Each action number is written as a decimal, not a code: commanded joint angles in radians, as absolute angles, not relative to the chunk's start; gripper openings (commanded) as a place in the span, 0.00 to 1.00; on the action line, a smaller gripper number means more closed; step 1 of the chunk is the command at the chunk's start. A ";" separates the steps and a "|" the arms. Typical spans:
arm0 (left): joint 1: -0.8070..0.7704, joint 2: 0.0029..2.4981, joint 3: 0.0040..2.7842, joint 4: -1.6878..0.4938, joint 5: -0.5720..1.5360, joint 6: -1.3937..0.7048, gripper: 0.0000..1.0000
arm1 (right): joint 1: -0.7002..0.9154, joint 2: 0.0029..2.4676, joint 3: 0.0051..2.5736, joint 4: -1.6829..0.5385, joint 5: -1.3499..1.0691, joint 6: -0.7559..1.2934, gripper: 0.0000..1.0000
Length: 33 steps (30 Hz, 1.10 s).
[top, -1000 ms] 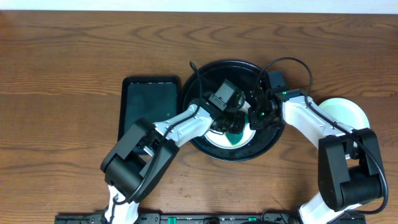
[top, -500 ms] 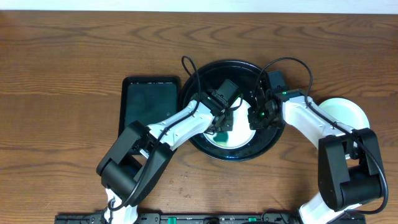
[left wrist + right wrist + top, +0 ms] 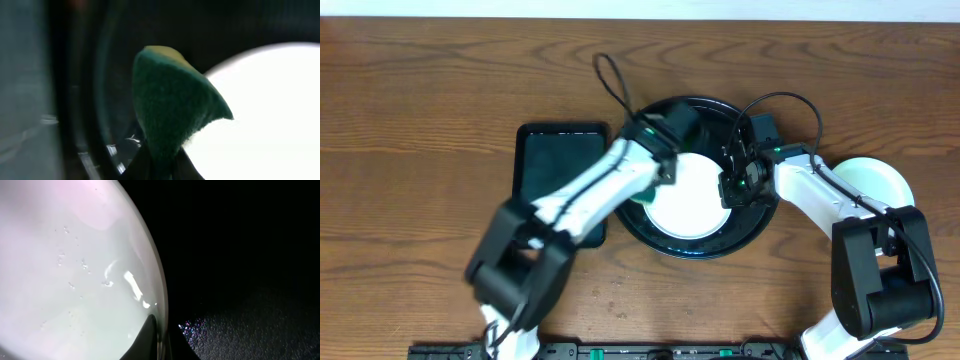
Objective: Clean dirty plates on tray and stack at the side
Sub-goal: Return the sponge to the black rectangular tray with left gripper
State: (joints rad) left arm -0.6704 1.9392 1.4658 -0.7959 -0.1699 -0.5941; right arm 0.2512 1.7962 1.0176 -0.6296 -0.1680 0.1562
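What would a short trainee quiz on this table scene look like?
1. True or false: the right gripper holds the sponge.
2. What is the left gripper shut on? A) the sponge B) a plate C) nothing
3. Fill in: a second plate lies on the table to the ___ of the round tray.

Key: 1 false, it pinches the rim of the plate on the tray. 2 A. 3 right.
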 commanded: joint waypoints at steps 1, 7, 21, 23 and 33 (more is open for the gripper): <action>-0.602 1.734 1.505 -0.842 -0.178 -0.566 0.07 | 0.262 1.859 0.979 -0.609 -0.139 0.141 0.01; -0.447 1.570 1.504 -0.998 -0.250 -0.479 0.08 | 0.262 1.859 0.979 -0.601 -0.140 0.141 0.01; -0.165 1.588 1.084 -0.733 0.012 -0.411 0.17 | 0.262 1.859 0.979 -0.590 -0.140 0.179 0.01; -0.164 1.588 1.042 -0.686 0.014 -0.406 0.24 | 0.262 1.859 0.979 -0.591 -0.140 0.179 0.01; -0.162 1.499 1.056 -0.755 0.097 -0.393 0.46 | 0.264 1.836 0.982 -0.615 -0.179 0.186 0.01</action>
